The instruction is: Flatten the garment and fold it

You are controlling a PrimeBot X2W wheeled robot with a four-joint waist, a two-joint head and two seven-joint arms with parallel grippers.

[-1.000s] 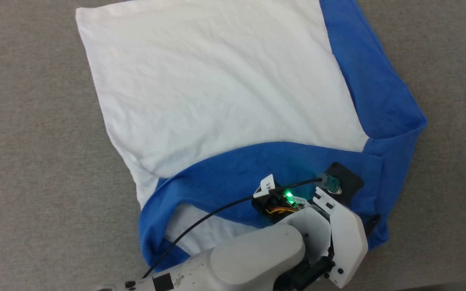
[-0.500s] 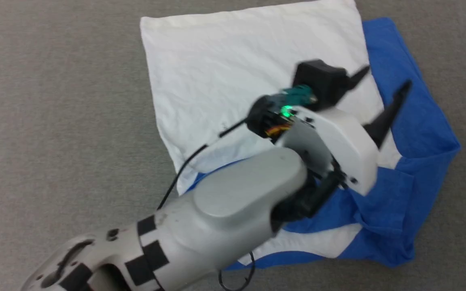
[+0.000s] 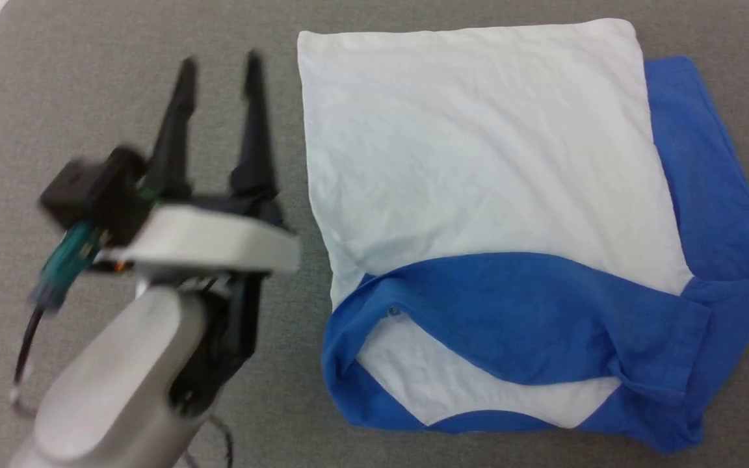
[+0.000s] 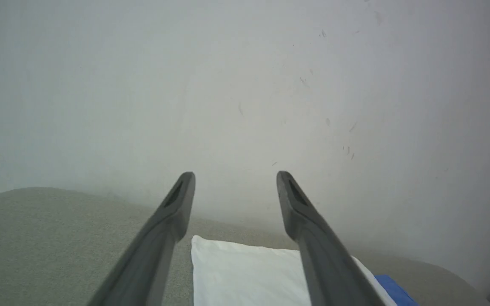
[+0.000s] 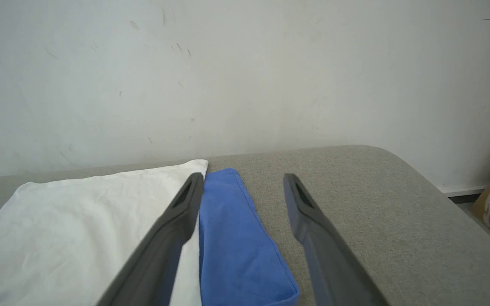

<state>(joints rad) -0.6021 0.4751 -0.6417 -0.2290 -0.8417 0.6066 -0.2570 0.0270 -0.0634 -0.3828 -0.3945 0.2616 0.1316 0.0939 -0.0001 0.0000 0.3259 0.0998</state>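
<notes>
I judge the garment folded but uneven; left gripper and right gripper stand wide and empty

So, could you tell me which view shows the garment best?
The head view: the garment lies nearly whole from above, white body and blue sleeves. The left wrist view catches a white corner and some blue; the right wrist view shows its far edge, low-angled.
</notes>
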